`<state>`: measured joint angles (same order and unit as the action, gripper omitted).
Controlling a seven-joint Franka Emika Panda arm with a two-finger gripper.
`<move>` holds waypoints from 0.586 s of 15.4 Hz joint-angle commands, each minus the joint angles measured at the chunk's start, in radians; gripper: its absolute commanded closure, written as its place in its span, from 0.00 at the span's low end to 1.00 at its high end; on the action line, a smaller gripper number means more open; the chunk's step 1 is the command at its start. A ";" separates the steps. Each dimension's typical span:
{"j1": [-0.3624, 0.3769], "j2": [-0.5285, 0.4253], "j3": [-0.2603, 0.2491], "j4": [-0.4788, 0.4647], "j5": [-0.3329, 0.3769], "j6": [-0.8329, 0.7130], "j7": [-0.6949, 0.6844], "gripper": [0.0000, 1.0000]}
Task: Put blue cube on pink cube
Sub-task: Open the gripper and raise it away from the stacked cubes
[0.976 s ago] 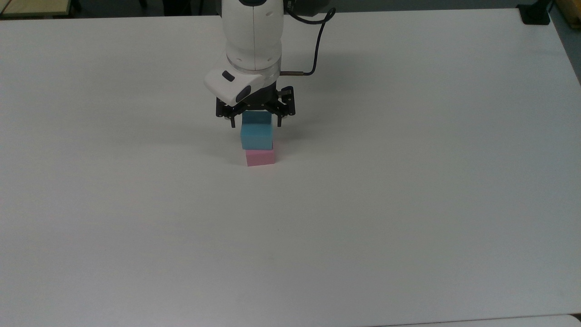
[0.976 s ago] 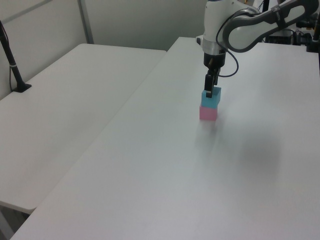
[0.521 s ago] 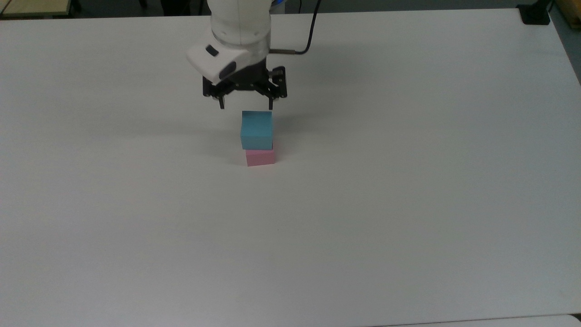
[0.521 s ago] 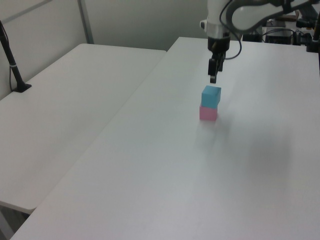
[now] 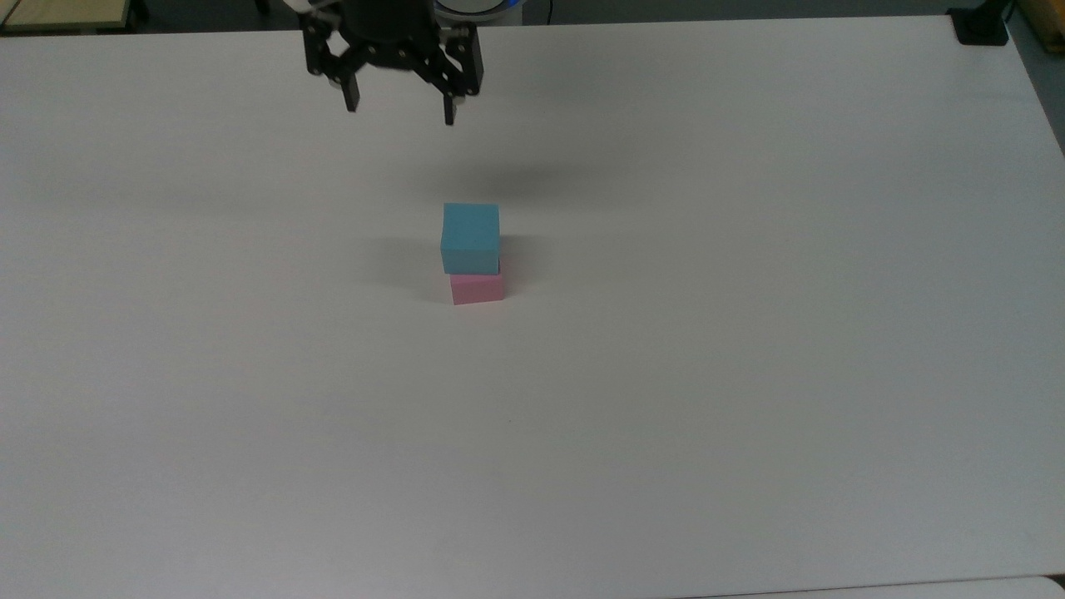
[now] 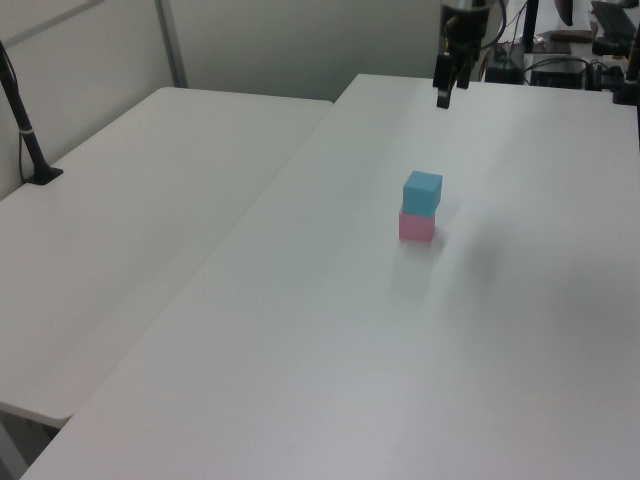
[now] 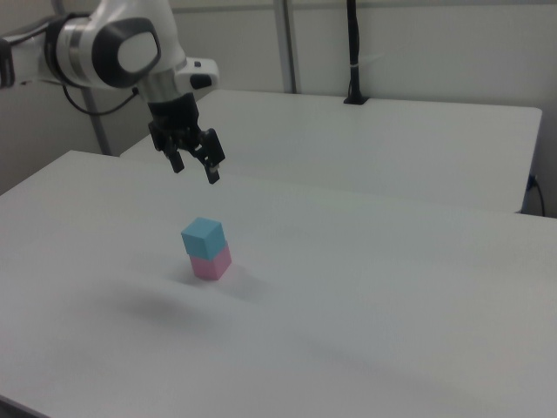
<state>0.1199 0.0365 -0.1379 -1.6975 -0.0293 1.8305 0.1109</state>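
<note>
I find the gripper [image 5: 398,106] raised high above the worktop [image 5: 749,374], its two fingers spread wide apart and nothing between them. In the right view the gripper [image 7: 195,168] hangs clear of everything, pointing down.

The blue cube [image 5: 470,237] sits below the gripper and well apart from it, nearer the camera in the top view. It rests directly on the pink cube [image 5: 477,288], touching it across its top face. In the left view the blue cube [image 6: 423,192] sits upright on the pink cube [image 6: 417,226]. The right view agrees: blue cube [image 7: 203,238] over pink cube [image 7: 211,262], the pair standing as one small stack.

Alignment: the upper cube appears turned or offset slightly against the lower one, with a sliver of pink showing past the blue edge on the top view's right. I judge the overhang minor and the stack stable as it stands.

Step in hand: I judge the placement done and the release complete, with the arm at the retreat stage. The task looks finished.

Next move: nothing more is called for than parking the arm away from the stack. I would keep the gripper high and avoid any path that passes low over the cubes, since a brush from a finger could topple the blue one.
</note>
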 commanded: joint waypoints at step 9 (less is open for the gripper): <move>-0.115 -0.102 0.006 0.088 0.052 -0.198 -0.120 0.00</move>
<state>0.0404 -0.0375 -0.1402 -1.6098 -0.0008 1.6545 0.0761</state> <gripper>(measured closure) 0.000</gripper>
